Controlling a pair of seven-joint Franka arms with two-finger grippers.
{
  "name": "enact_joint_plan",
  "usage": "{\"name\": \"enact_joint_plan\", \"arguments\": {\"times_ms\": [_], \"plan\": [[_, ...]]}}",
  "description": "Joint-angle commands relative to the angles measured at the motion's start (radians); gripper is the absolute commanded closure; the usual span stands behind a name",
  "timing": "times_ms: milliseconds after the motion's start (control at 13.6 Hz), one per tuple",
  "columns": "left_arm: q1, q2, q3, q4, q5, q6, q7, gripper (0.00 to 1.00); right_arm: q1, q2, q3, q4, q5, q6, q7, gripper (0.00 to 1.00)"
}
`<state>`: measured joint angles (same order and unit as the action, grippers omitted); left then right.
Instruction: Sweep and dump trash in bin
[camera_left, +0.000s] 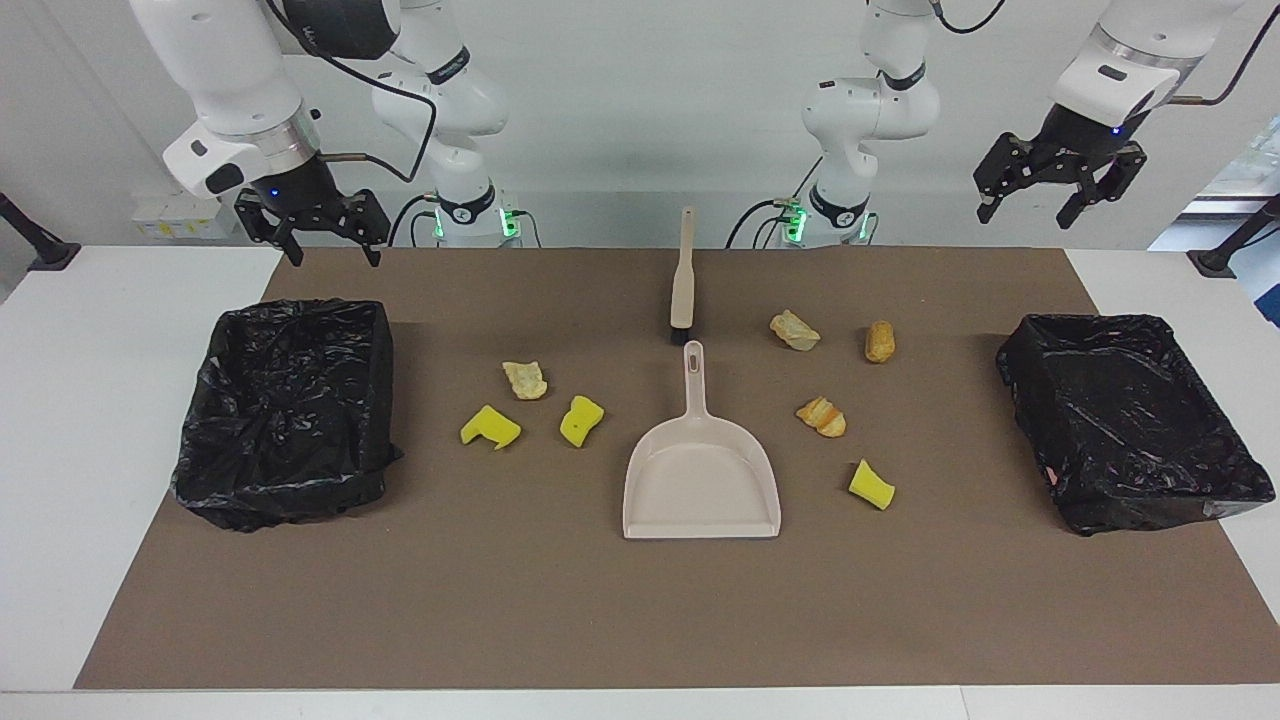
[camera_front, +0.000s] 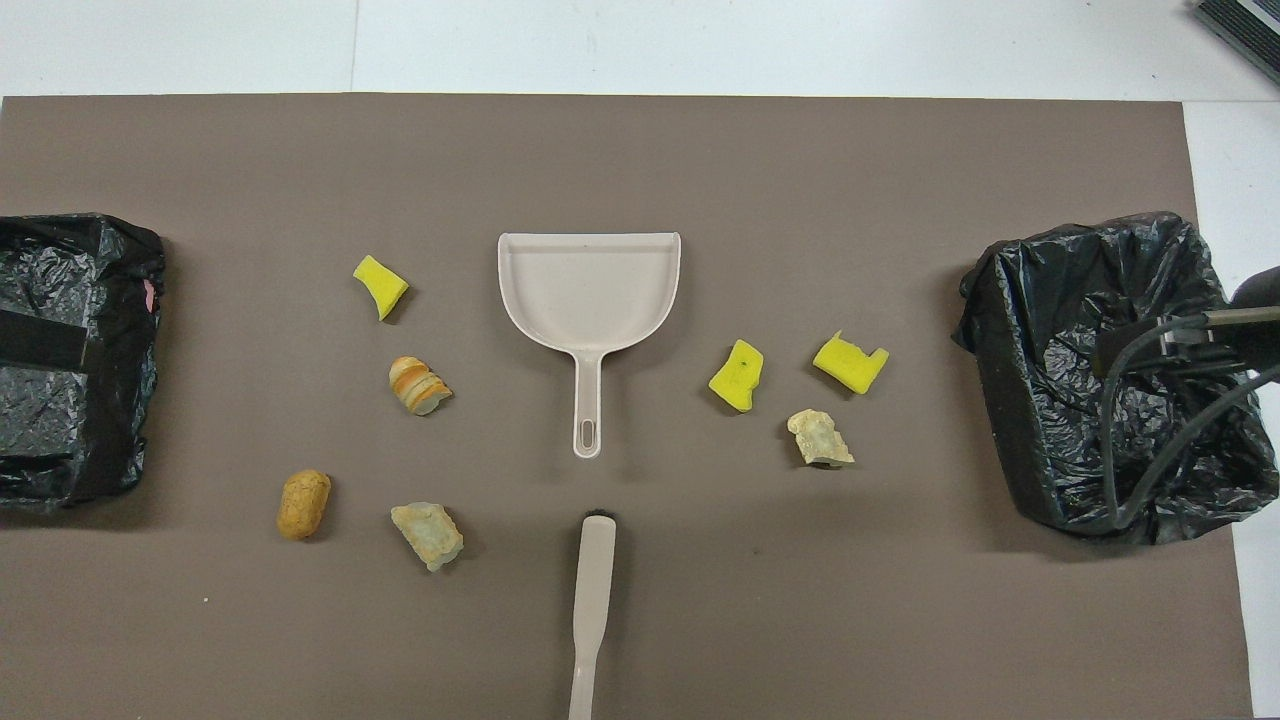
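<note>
Nearest the facing camera lies the beige dustpan (camera_left: 701, 478), flat on the brown mat (camera_left: 560, 610) in the middle of the desk (camera_left: 90, 420), its handle pointing toward the robots. Around it the trash is scattered in two groups, none of it in the pan. Toward the right arm's end lie two yellow sponge chunks (camera_left: 581, 420) (camera_left: 489, 427) side by side, with a pale bread lump (camera_left: 525, 380) just nearer to the robots than they are. Toward the left arm's end lie a third yellow sponge chunk (camera_left: 871, 484), a striped orange bread lump (camera_left: 822, 416) nearer to the robots than it, then another pale bread lump (camera_left: 795, 329) and a tan rounded lump (camera_left: 879, 341) nearer still. All seven scraps sit apart from one another and from the pan.

In line with the pan's handle, nearer to the robots, lies the beige brush (camera_left: 684, 278), its dark bristle end just short of the handle tip, not touching it.

A bin lined with black bag (camera_left: 285, 410) stands at the right arm's end, and a second bin (camera_left: 1130, 420) at the left arm's end.

Both arms wait raised. The right gripper (camera_left: 335, 250) hangs over the mat's edge near its bin, fingers released and holding nothing. The left gripper (camera_left: 1030, 205) hangs above the desk's corner near the other bin, fingers likewise spread and empty.
</note>
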<state>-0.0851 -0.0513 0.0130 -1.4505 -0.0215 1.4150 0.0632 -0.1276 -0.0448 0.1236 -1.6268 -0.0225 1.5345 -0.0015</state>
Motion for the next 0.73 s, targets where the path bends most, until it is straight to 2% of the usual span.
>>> {"name": "enact_joint_plan", "arguments": {"times_ms": [0,660], "plan": [[0.004,-0.002,-0.004,0.002,0.009,0.007,0.014,0.0,-0.004,-0.018,-0.002,-0.024,0.021,0.012,0.008,0.0],[-0.002,-0.012,-0.004,-0.008,0.011,-0.002,0.001,0.0,-0.004,-0.018,-0.002,-0.024,0.021,0.012,0.008,0.0]]}}
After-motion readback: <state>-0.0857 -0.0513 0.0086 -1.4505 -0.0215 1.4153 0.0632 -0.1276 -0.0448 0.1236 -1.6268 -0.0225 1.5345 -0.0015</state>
